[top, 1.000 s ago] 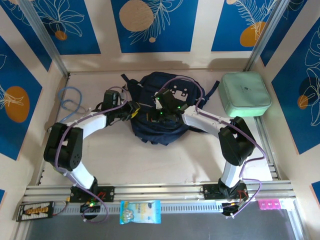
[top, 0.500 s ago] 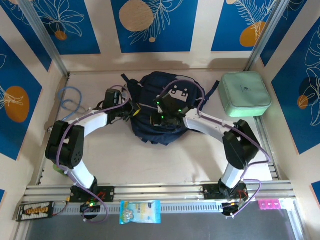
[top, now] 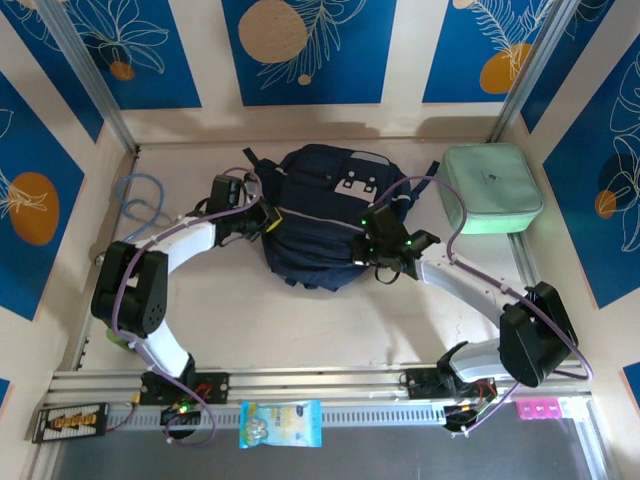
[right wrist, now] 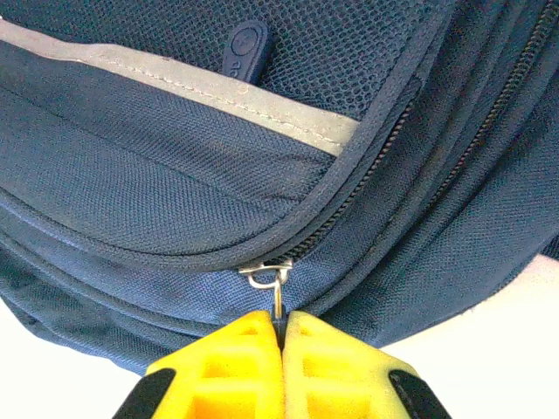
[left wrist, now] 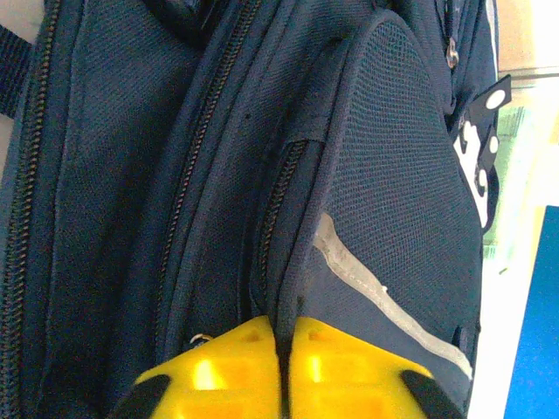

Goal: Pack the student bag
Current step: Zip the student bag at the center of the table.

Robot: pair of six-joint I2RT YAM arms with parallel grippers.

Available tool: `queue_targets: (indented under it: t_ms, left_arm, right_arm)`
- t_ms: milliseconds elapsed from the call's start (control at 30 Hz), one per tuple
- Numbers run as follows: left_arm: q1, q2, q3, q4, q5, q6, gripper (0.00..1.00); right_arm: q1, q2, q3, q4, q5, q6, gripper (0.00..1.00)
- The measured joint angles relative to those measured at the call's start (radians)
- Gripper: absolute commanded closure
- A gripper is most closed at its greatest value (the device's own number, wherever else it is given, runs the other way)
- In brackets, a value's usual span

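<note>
The left tool (left wrist: 285,339) pinches a seam (left wrist: 295,262) on the bag's (top: 320,200) left side. At the bag's near right edge, the right tool (right wrist: 279,330) is clamped on the zip pull (right wrist: 272,278).

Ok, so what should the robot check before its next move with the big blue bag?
1. Zip grip: the right gripper is shut on the zip pull: ok.
2. Steadying hold: the left gripper pinches a fabric edge of the student bag: ok.
3. Bag resting fully on the table: ok.
4. Pocket open wide enough to pack: cannot tell.
5. Things packed: not ok, the mint green case sits on the table beside the bag.
</note>
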Motion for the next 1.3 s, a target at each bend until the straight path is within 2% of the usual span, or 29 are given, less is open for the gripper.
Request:
queue_targets:
  t_ms: [33, 167, 333, 467, 633, 900, 1300]
  left_arm:
    - [0.006, -0.002, 0.003, -0.01, -0.006, 0.01, 0.74]
    - [0.066, -0.045, 0.002, -0.074, -0.047, 0.062, 0.62]
    - [0.103, -0.162, 0.002, -0.175, -0.112, 0.139, 0.57]
    - [0.102, -0.195, 0.002, -0.2, -0.111, 0.156, 0.55]
    - [0.102, -0.17, -0.002, -0.176, -0.054, 0.122, 0.55]
    - [0.102, -0.094, -0.002, -0.099, 0.012, 0.062, 0.56]
    - [0.088, -0.032, 0.016, -0.063, 0.012, 0.044, 0.77]
  right_arm:
    - [0.006, 0.003, 0.002, -0.001, 0.0, -0.001, 1.0]
    - [0.046, 0.066, 0.063, -0.002, -0.011, -0.012, 1.0]
    - [0.091, 0.219, 0.208, 0.019, -0.074, -0.019, 1.0]
    - [0.13, 0.358, 0.365, 0.061, -0.107, -0.019, 1.0]
    - [0.161, 0.46, 0.473, 0.111, -0.142, -0.019, 1.0]
    - [0.17, 0.481, 0.481, 0.118, -0.167, -0.018, 1.0]
    - [0.179, 0.497, 0.481, 0.117, -0.174, -0.018, 1.0]
